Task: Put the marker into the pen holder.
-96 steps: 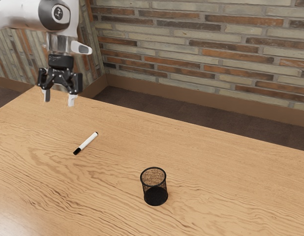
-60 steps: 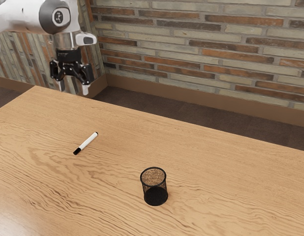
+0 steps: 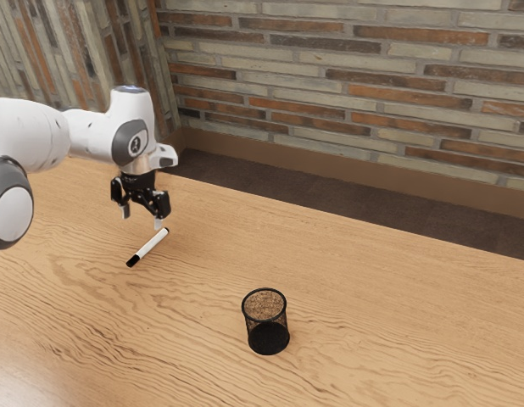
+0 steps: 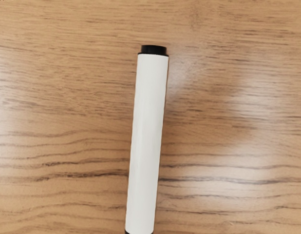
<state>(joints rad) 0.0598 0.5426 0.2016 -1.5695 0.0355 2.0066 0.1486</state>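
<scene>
One gripper [image 3: 142,222] now nearer the marker [image 3: 149,246]

White marker [image 3: 150,246], black ends — table [image 3: 355,297] brown, wavy-grained — pen holder [image 3: 267,332] black.

We saw marker [image 4: 147,126] lying on desk [image 4: 63,122]: white barrel [image 4: 144,165], black end plug [image 4: 154,49], black sliver [image 4: 127,232] at other end. Wood grain [image 4: 67,174] ran crosswise to marker; pale sheen [image 4: 218,187] lit desk beside it.
</scene>
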